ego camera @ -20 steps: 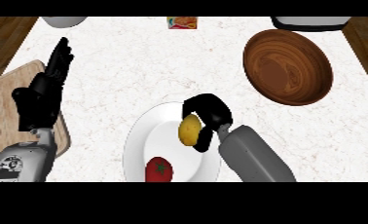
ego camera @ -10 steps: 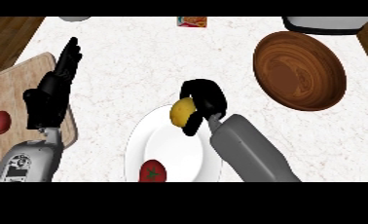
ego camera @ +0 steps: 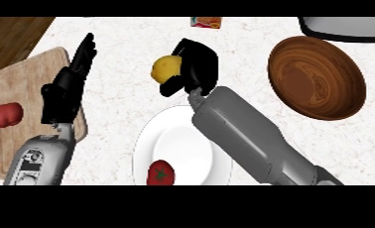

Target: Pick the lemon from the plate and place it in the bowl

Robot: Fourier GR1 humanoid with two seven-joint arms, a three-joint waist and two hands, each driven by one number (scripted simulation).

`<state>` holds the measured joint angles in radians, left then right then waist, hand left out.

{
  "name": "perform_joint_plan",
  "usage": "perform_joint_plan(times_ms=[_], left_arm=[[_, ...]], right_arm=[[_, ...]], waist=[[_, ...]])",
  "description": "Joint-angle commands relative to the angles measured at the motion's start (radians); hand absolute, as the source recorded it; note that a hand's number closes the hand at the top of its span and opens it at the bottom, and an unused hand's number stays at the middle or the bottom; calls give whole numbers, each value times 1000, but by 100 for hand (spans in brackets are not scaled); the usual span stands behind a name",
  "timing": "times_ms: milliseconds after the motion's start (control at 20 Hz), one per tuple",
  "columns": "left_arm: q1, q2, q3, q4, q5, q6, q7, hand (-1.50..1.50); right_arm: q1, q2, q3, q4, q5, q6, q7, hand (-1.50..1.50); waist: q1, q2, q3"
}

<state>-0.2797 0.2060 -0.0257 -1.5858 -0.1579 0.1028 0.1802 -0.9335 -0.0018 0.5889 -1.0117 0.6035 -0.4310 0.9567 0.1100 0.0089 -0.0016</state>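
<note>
The yellow lemon (ego camera: 166, 68) is held in my right hand (ego camera: 195, 67), whose fingers curl round it above the counter, beyond the far edge of the white plate (ego camera: 179, 147). The grey right forearm crosses over the plate's right side. The brown wooden bowl (ego camera: 316, 77) sits at the right, well apart from the hand. My left hand (ego camera: 67, 87) rests open at the left, fingers straight and pointing up, over the edge of a wooden cutting board (ego camera: 29, 88).
A red tomato (ego camera: 161, 173) lies on the plate's near edge. Another red item (ego camera: 9, 114) sits on the cutting board at the far left. A small colourful packet (ego camera: 207, 22) and a light grey container (ego camera: 341, 26) stand along the back.
My right hand has lifted the lemon off the plate and carried it away from me, past the plate's far edge. The view has shifted. The left hand stays open.
</note>
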Motion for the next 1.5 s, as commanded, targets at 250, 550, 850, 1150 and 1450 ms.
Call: perform_joint_plan(times_ms=[250, 550, 850, 1150, 1450], left_arm=[[11, -8, 13, 40, -15, 23, -14, 0], [34, 28, 61, 21, 10, 9, -21, 0], [64, 29, 77, -6, 9, 22, -9, 0], [72, 33, 84, -32, 9, 20, 6, 0], [57, 40, 103, -4, 14, 9, -13, 0]], right_arm=[[-220, 1, 77, 102, 192, -217, 405, 150], [-240, 1, -22, 181, 288, -263, 427, 150], [-186, -28, -148, 196, 402, -348, 373, 150], [-65, -156, -276, 142, 396, -421, 187, 150], [104, -251, -304, 139, 480, -402, 115, 150]], waist=[[-51, -12, -2], [-80, -12, 0], [-111, -15, 1], [-114, -11, 2], [-120, -10, 2]])
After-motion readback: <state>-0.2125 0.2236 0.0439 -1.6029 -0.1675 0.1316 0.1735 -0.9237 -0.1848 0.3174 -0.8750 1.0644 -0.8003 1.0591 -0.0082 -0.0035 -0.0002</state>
